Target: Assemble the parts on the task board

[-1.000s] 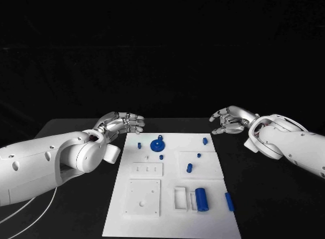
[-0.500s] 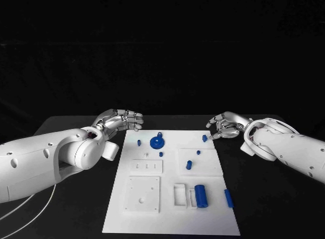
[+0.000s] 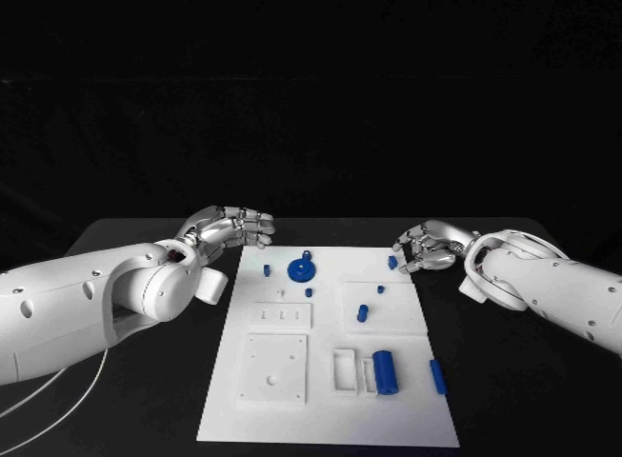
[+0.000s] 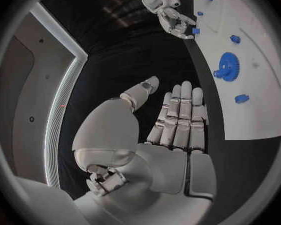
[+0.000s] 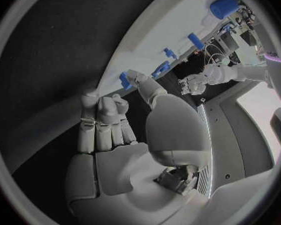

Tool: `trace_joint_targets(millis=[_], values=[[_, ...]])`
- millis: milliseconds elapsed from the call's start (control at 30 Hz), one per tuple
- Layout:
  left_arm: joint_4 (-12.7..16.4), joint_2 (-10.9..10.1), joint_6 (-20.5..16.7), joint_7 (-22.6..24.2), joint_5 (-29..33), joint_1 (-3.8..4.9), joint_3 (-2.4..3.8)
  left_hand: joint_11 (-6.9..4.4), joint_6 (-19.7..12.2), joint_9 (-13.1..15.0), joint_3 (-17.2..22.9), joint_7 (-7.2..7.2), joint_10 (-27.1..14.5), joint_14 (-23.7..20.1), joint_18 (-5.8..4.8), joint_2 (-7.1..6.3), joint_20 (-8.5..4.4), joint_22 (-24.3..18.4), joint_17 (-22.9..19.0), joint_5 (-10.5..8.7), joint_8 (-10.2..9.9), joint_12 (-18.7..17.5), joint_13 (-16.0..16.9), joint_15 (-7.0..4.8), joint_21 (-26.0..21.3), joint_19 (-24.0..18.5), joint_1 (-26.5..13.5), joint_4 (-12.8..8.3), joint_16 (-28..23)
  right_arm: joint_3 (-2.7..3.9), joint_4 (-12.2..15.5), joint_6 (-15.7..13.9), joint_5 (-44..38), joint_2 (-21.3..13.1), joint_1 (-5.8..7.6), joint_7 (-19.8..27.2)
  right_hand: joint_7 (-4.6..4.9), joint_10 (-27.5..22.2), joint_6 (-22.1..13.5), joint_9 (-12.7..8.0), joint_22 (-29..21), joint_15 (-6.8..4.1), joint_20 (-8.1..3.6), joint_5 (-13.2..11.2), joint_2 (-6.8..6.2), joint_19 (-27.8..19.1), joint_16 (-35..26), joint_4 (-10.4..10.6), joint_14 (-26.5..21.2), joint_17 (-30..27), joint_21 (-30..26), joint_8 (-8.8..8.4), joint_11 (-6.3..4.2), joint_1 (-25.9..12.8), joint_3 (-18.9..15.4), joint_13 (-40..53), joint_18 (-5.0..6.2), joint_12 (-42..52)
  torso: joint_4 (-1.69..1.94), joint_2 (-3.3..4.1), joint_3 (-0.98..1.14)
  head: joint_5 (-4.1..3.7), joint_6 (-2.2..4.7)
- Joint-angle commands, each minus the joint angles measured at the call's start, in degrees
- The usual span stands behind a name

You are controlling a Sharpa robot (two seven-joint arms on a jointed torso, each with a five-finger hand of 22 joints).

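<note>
Your small blue peg (image 3: 391,260) stands at the task board's (image 3: 325,419) far right corner, and your right hand (image 3: 428,247) has drifted in over the last second, fingers loosely curled, holding nothing, likely about to pick. Left hand (image 3: 233,228) waits empty, fingers extended.

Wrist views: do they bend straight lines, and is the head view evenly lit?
Left wrist view: the board's straight edge curves, and a dark ring frames the circle. Right wrist view: the board bows the same way, with bright room light at one side. Head view: uneven, the board and arms are bright, the background black.
</note>
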Motion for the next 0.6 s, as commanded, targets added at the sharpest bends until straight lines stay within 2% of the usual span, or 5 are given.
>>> trace_joint_targets(millis=[33,233,367,600], values=[[0.1,0.1,0.9,0.7,-0.3,0.08,0.05,-0.09,0.1,-0.1,0.1,0.37,0.5,-0.2,1.08,-0.13,-0.13,0.6,0.1,-0.18,-0.3,-0.4,-0.1,0.23,0.2,-0.4,-0.2,0.0,-0.4,-0.01,-0.1,1.7,0.1,0.2,-0.14,0.4,1.34,-1.6,1.4,-0.1,0.9,-0.01,0.37,0.3,0.40,0.0,-0.2,-0.1,-0.4,0.1,-0.4,-0.28,1.22,0.0,-0.3,-0.1,3.17,0.4,-0.07,0.01,0.00,-0.03,-0.10],[-0.1,0.2,0.9,0.7,-0.3,0.08,0.05,-0.09,0.1,-0.1,0.1,0.37,0.5,-0.2,1.08,-0.12,-0.13,0.6,0.1,-0.18,-0.3,-0.4,-0.1,0.24,0.2,-0.4,-0.2,0.0,-0.4,-0.05,-0.3,2.0,0.1,0.5,-0.16,0.4,1.29,-1.6,1.6,-0.1,0.9,-0.05,0.38,-0.4,0.80,0.0,-0.2,-0.1,-0.4,0.1,-0.3,-0.19,1.18,-0.3,-0.5,-0.1,3.17,0.5,0.00,-0.01,0.00,-0.13,-0.22],[0.0,0.2,1.0,0.7,-0.3,0.08,0.05,-0.08,0.1,-0.1,0.1,0.37,0.5,-0.2,1.08,-0.11,-0.13,0.6,0.1,-0.18,-0.3,-0.4,-0.1,0.24,0.2,-0.4,-0.2,0.0,-0.4,-0.11,-0.3,2.3,0.1,0.8,-0.23,0.5,1.14,-1.6,2.2,-0.1,0.9,-0.19,0.38,-1.9,1.60,0.1,-0.2,-0.1,-0.4,0.2,-0.3,0.05,1.03,-0.8,-0.8,-0.1,3.17,0.7,-0.01,-0.02,0.01,-0.11,-0.26],[0.0,0.1,1.0,0.6,-0.3,0.08,0.05,-0.08,0.1,-0.1,0.1,0.38,0.5,-0.2,1.07,-0.11,-0.13,0.6,0.1,-0.19,-0.3,-0.4,-0.1,0.24,0.2,-0.4,-0.2,0.0,-0.4,-0.26,-0.9,2.5,0.1,1.5,-0.53,0.6,0.90,-1.5,3.1,-0.2,0.9,-0.40,0.39,-3.1,3.19,0.2,-0.2,0.1,-0.3,0.2,-0.3,0.39,0.81,-1.8,-0.6,-0.2,3.17,0.8,-0.01,-0.04,0.10,-0.04,-0.39]])
